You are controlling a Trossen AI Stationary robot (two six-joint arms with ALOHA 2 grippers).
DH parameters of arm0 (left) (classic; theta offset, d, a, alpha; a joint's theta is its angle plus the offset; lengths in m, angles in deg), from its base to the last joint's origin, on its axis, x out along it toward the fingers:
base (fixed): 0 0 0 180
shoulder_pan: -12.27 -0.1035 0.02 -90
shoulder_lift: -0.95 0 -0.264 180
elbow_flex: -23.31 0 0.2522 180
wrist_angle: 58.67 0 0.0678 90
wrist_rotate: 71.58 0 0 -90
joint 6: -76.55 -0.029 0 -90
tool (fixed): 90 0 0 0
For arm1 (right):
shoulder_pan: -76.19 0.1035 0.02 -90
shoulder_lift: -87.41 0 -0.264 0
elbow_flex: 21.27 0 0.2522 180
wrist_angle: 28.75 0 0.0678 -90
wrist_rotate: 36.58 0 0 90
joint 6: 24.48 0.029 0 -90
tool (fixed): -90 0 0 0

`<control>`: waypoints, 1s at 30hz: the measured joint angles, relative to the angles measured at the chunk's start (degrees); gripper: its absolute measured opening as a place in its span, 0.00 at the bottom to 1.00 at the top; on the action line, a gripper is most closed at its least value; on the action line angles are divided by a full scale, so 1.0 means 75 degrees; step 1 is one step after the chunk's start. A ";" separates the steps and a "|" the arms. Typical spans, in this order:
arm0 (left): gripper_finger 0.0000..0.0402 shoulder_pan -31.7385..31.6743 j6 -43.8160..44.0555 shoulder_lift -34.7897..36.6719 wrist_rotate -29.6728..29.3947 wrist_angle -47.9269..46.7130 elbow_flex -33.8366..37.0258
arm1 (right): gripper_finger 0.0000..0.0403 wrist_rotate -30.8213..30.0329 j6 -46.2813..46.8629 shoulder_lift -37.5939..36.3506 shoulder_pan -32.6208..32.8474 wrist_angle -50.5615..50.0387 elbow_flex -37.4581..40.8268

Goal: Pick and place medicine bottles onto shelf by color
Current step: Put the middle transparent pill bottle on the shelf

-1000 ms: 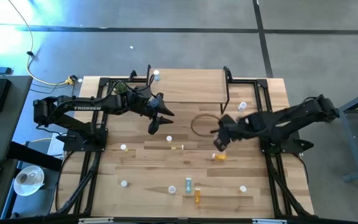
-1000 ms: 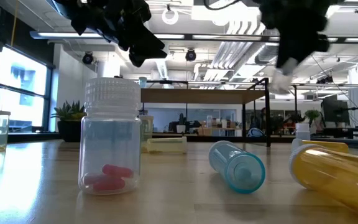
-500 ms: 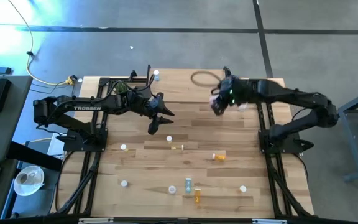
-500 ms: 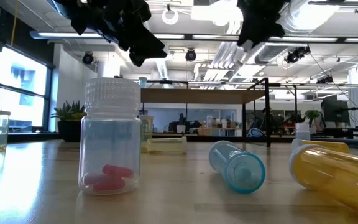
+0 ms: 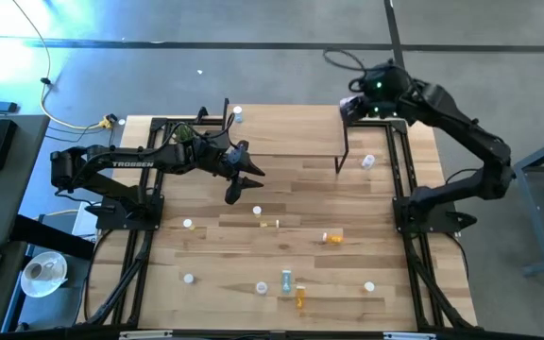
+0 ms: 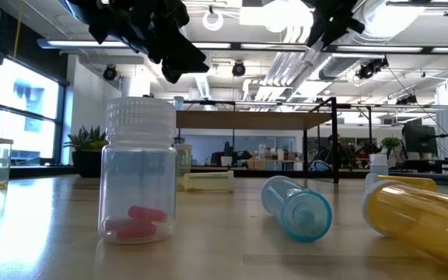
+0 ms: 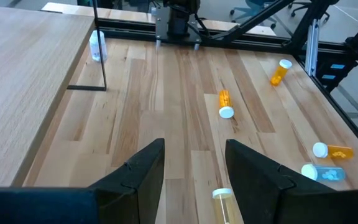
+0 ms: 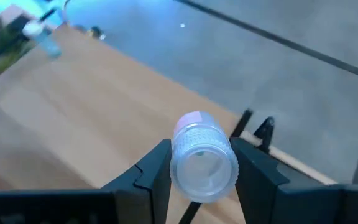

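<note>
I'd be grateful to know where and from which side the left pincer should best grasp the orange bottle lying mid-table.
Grip the orange bottle at mid-body, from above, fingers across its round sides: it lies flat, cap toward the open left pincer. The right pincer, by the shelf's far corner, holds a clear bottle.

A clear, white-capped bottle [image 8: 202,160] hangs gripped over the wood-topped shelf [image 5: 281,127]; others scatter below.
</note>
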 joint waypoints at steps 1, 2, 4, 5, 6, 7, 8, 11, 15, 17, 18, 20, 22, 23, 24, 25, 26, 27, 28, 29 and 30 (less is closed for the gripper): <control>0.39 0.0000 0.0000 0.0000 0.0000 0.0000 0.0000 | 0.32 0.0000 -0.0005 0.0063 -0.0122 -0.0038 -0.0116; 0.39 0.0000 0.0001 0.0000 0.0000 0.0000 0.0000 | 0.32 0.0009 -0.0030 0.0152 -0.0223 -0.0089 -0.0235; 0.39 0.0000 0.0000 0.0000 0.0000 0.0000 0.0000 | 0.32 0.0016 -0.0061 0.0381 -0.0392 -0.0195 -0.0516; 0.39 -0.0001 0.0002 0.0000 0.0000 0.0000 0.0000 | 0.32 0.0020 -0.0058 0.0508 -0.0465 -0.0293 -0.0659; 0.39 0.0000 0.0003 0.0000 0.0000 0.0000 0.0000 | 0.32 0.0020 -0.0061 0.0658 -0.0535 -0.0441 -0.0815; 0.39 0.0000 0.0003 0.0000 0.0000 -0.0001 0.0000 | 0.32 0.0020 -0.0061 0.0823 -0.0585 -0.0617 -0.0981; 0.39 0.0000 0.0003 0.0000 0.0000 -0.0003 0.0000 | 0.32 0.0020 -0.0061 0.0989 -0.0625 -0.0798 -0.1137; 0.39 0.0000 0.0003 0.0000 0.0000 -0.0042 0.0000 | 0.32 0.0020 -0.0061 0.1524 -0.0711 -0.1328 -0.1620; 0.39 0.0000 0.0003 0.0000 0.0000 -0.0063 0.0000 | 0.32 0.0020 -0.0175 0.2203 -0.0707 -0.1851 -0.2114; 0.39 0.0000 0.0003 0.0000 0.0000 -0.0064 0.0000 | 0.32 0.0024 -0.0261 0.2491 -0.0699 -0.1966 -0.2271; 0.39 -0.0001 0.0003 0.0000 0.0000 -0.0062 0.0000 | 0.32 0.0045 -0.0262 0.2621 -0.0698 -0.2008 -0.2325; 0.39 0.0000 0.0003 0.0000 0.0000 -0.0064 0.0000 | 0.32 0.0260 -0.0304 0.2850 -0.0701 -0.2019 -0.2353; 0.39 0.0000 0.0006 0.0000 0.0000 -0.0061 0.0000 | 0.32 0.0511 -0.0434 0.3077 -0.0700 -0.2035 -0.2353; 0.39 0.0000 0.0006 0.0000 0.0000 -0.0064 0.0000 | 0.32 0.0592 -0.0468 0.3184 -0.0700 -0.2045 -0.2353; 0.39 0.0000 0.0003 0.0000 0.0000 -0.0064 0.0000 | 0.32 0.0644 -0.0492 0.3280 -0.0698 -0.2054 -0.2353; 0.39 0.0000 0.0005 0.0000 0.0000 -0.0061 0.0000 | 0.32 0.0661 -0.0519 0.3366 -0.0698 -0.2051 -0.2353; 0.39 0.0000 0.0004 0.0000 0.0000 -0.0063 0.0000 | 0.32 0.0659 -0.0530 0.3446 -0.0698 -0.2050 -0.2353; 0.39 0.0000 0.0006 0.0000 0.0000 -0.0062 0.0000 | 0.32 0.0667 -0.0547 0.3536 -0.0698 -0.2048 -0.2353; 0.39 0.0000 0.0006 0.0000 0.0000 -0.0064 0.0000 | 0.32 0.0667 -0.0597 0.3631 -0.0698 -0.2045 -0.2353; 0.39 0.0000 0.0006 0.0000 0.0000 -0.0064 0.0000 | 0.32 0.0667 -0.0623 0.3726 -0.0698 -0.2048 -0.2353; 0.39 0.0000 0.0006 0.0000 0.0000 -0.0064 0.0000 | 0.32 0.0667 -0.0637 0.3802 -0.0698 -0.2048 -0.2353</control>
